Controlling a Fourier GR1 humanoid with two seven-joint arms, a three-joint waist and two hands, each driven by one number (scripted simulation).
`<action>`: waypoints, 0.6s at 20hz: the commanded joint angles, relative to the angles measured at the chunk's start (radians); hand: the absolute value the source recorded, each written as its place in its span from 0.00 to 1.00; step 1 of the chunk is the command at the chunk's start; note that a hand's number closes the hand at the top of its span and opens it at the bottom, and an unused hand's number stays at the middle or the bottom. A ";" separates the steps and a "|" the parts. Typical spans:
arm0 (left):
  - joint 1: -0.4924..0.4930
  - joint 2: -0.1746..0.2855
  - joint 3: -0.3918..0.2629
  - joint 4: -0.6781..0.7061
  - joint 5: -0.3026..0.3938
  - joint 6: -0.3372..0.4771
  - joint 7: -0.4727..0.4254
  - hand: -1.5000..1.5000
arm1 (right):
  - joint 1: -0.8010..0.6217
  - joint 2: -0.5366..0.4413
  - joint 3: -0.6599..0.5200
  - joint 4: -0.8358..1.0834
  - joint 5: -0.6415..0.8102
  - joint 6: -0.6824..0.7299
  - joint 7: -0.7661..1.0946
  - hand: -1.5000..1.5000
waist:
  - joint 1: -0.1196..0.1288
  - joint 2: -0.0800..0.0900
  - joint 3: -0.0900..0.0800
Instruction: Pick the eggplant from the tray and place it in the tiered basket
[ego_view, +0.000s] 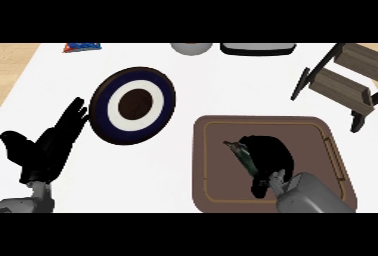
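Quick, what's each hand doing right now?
Left hand: open, holding nothing, resting beside the plate.
Right hand: curled round the eggplant, above the tray.

one tray (201, 165), one eggplant (242, 156), one plate (133, 105), one tiered basket (343, 82), two robot hands (48, 145) (272, 151).

— What is hidden?
— You see only the green end of the eggplant (240, 153); the right hand (273, 152) covers the rest. The tiered basket (339, 85) is cut by the right edge, perhaps half.
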 joint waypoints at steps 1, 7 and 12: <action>0.003 -0.006 0.019 0.027 -0.003 -0.019 -0.029 0.50 | 0.017 0.074 -0.024 0.060 -0.050 0.075 0.022 1.00 | 0.002 0.002 0.000; -0.013 -0.037 0.009 0.071 -0.048 -0.018 -0.067 0.50 | 0.017 -0.003 0.019 0.072 0.064 0.119 -0.137 1.00 | 0.000 0.002 0.000; -0.013 -0.017 0.037 -0.016 -0.013 -0.046 0.023 0.50 | 0.017 0.059 0.045 0.099 0.201 0.052 -0.155 1.00 | 0.003 0.001 0.001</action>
